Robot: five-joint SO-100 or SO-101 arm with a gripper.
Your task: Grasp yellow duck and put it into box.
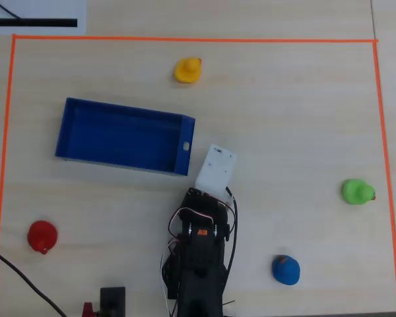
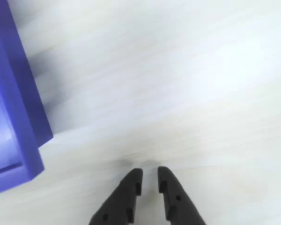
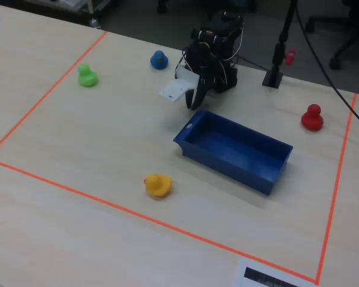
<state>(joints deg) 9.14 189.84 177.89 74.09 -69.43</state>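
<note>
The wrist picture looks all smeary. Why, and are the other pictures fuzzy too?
Wrist view: the table and box are streaked with blur, washed pale by glare; only the jaws look sharp. Overhead view: clear, the yellow duck crisp. Fixed view: clear, with soft shadows.

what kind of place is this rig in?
Likely an office or lab: a pale wood-look table with an orange tape border marking the workspace, and chair bases on dark floor behind in the fixed view.
</note>
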